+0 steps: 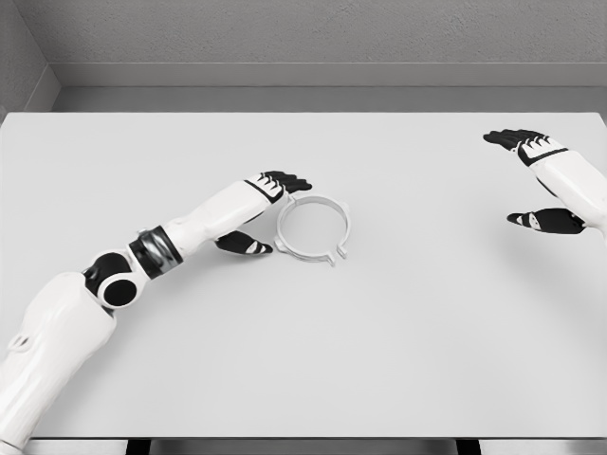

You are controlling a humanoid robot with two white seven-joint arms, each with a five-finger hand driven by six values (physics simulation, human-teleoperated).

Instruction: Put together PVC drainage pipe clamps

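White worktop [379, 360] fills most of the view. Left arm reaches in from lower left; left hand [258, 210] sits just beside the clamp ring [313, 228], fingers spread wide w/ thumb low, holding nothing. Right hand [542, 180] well apart at far right, fingers spread, empty. Ring lies flat near worktop centre.

desk [379, 360]: matt white, smooth
clamp ring [312, 228]: pale plastic, smooth, slight sheen
my left hand [261, 213]: glossy white shell, black fingers
wall [332, 33]: rough grey plaster look
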